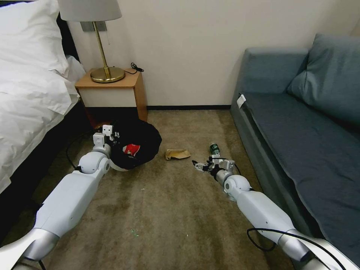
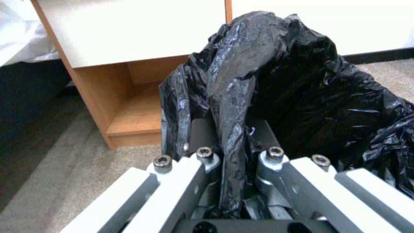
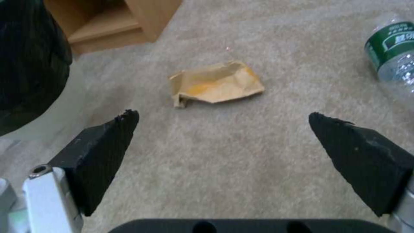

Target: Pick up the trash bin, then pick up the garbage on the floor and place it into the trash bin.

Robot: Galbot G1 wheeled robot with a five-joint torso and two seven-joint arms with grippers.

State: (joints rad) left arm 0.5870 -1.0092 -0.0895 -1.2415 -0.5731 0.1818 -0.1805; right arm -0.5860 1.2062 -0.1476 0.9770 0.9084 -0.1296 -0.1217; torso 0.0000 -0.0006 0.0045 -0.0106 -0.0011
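Left end effector [image 2: 231, 155] clamps the bin [image 1: 137, 144] rim; right end effector [image 3: 224, 142], wide open and empty, hovers near the paper [image 3: 215, 84] on the floor [image 1: 168, 210].

The trash bin [image 1: 132, 148] is a small round white tub lined with a crinkled black bag folded over its rim; it hangs tilted above the carpet beside the wooden nightstand. A red-and-white crushed packet [image 1: 131, 148] lies inside it. On the floor near the bin rests 1 crumpled tan paper [image 1: 177, 153], flattened and creased. Further toward the sofa lies a small clear bottle [image 1: 214, 148] with a green label.
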